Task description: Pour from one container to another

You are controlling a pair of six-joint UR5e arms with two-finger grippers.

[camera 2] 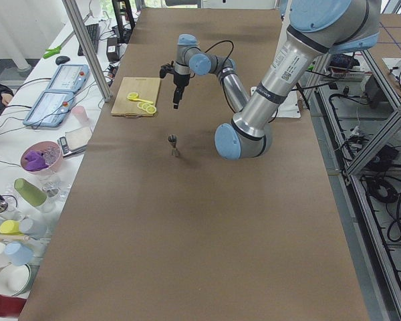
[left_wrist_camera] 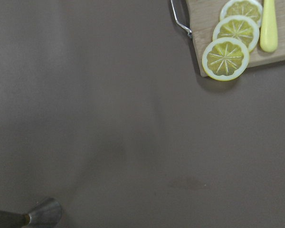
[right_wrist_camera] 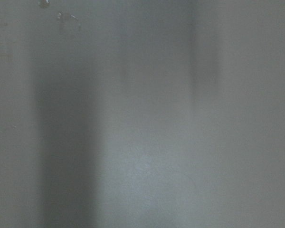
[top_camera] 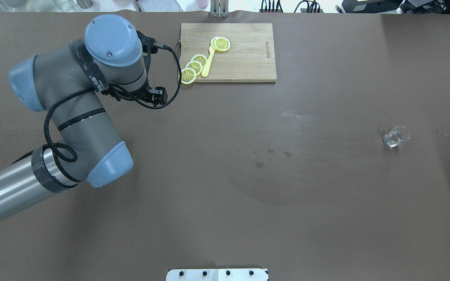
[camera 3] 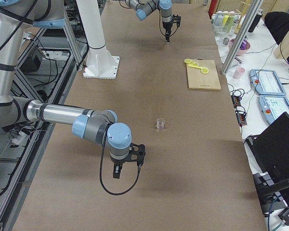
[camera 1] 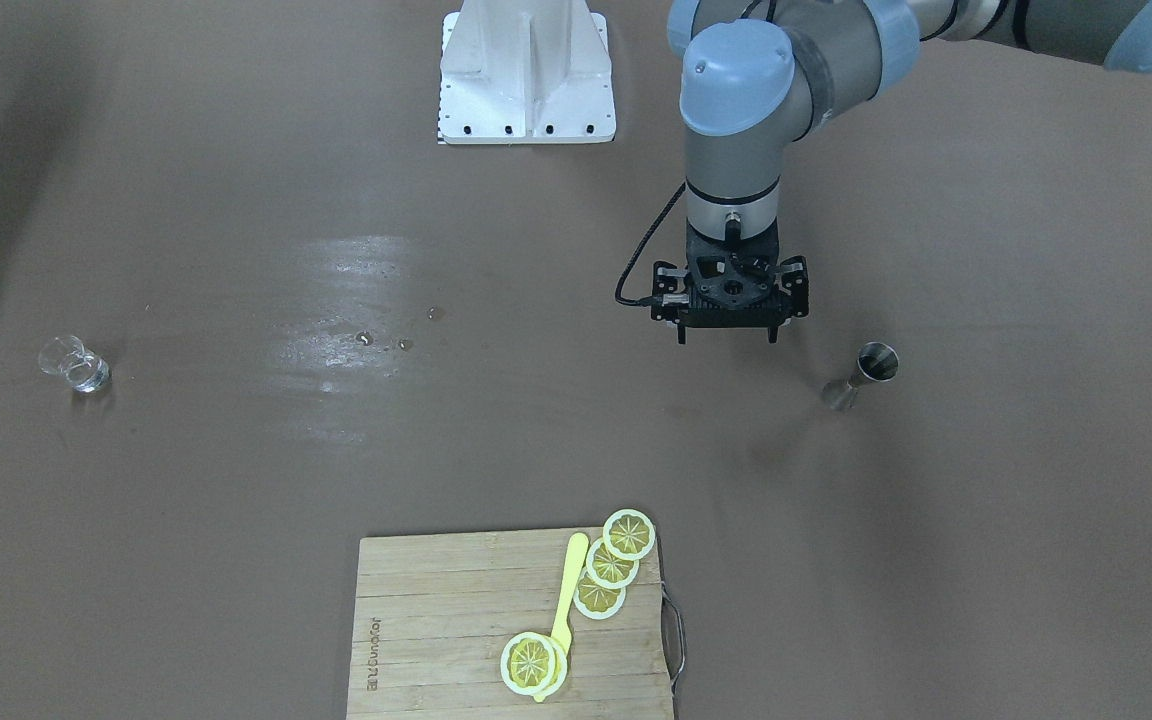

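Note:
A small metal jigger (camera 1: 862, 375) stands upright on the brown table, also visible in the exterior left view as the jigger (camera 2: 174, 145) and at the bottom left corner of the left wrist view (left_wrist_camera: 38, 214). My left gripper (camera 1: 728, 338) hangs open and empty above the table, apart from the jigger and nearer the table's middle. A small clear glass (camera 1: 76, 365) sits far off on the other side, the same glass (top_camera: 396, 136) showing in the overhead view. My right gripper (camera 3: 127, 169) hovers low over the table short of the glass (camera 3: 160, 123); I cannot tell whether it is open or shut.
A wooden cutting board (camera 1: 436, 640) with several lemon slices (camera 1: 628, 534) and a yellow utensil (camera 1: 568, 585) lies at the table's far edge. A few drops (camera 1: 401, 342) wet the middle. The white base plate (camera 1: 526, 75) sits on the robot's side.

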